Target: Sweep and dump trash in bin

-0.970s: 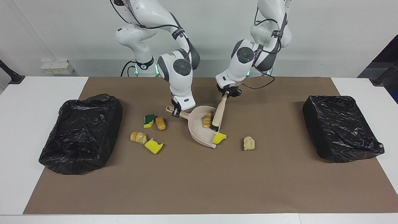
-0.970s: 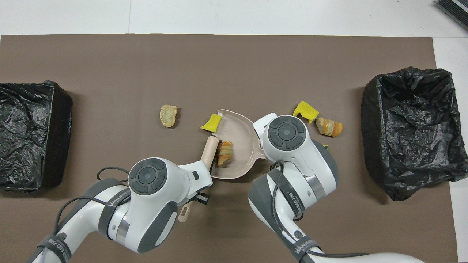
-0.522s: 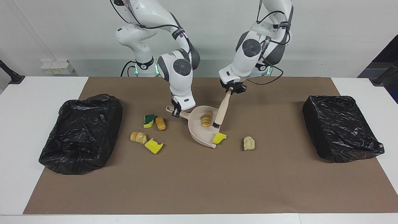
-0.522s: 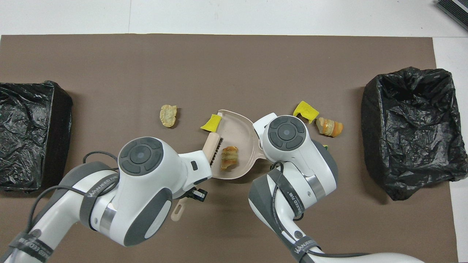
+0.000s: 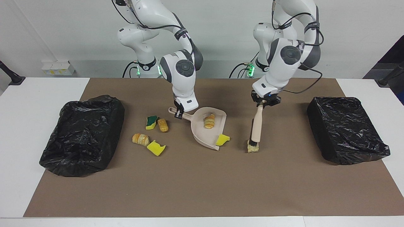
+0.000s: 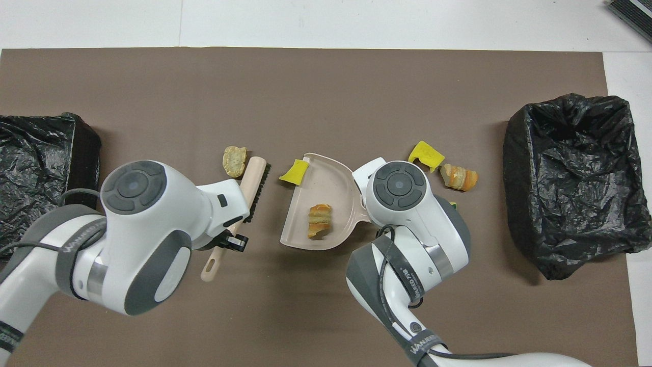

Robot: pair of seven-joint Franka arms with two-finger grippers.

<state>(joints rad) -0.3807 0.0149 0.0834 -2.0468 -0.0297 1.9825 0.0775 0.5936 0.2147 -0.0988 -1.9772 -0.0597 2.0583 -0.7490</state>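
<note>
My right gripper (image 5: 178,114) is shut on the handle of the beige dustpan (image 5: 202,132), which rests on the mat. A bread chunk (image 5: 209,121) lies in the pan and a yellow sponge piece (image 5: 222,139) sits at its lip. My left gripper (image 5: 264,102) is shut on the beige brush (image 5: 256,124), whose bristle end is in the air near a lone bread chunk (image 5: 252,148) toward the left arm's end of the pan. Several more scraps lie toward the right arm's end: a green-faced sponge (image 5: 151,122), two bread chunks (image 5: 163,125) (image 5: 140,139) and a yellow sponge (image 5: 156,148).
Two bins lined with black bags stand on the brown mat, one at the right arm's end (image 5: 82,135) and one at the left arm's end (image 5: 347,129). In the overhead view the right arm covers its gripper and the pan's handle.
My left gripper lifted the brush out of the dustpan and carried it toward the left arm's end, above the mat near the lone bread chunk. The right gripper and the pan stayed still.
</note>
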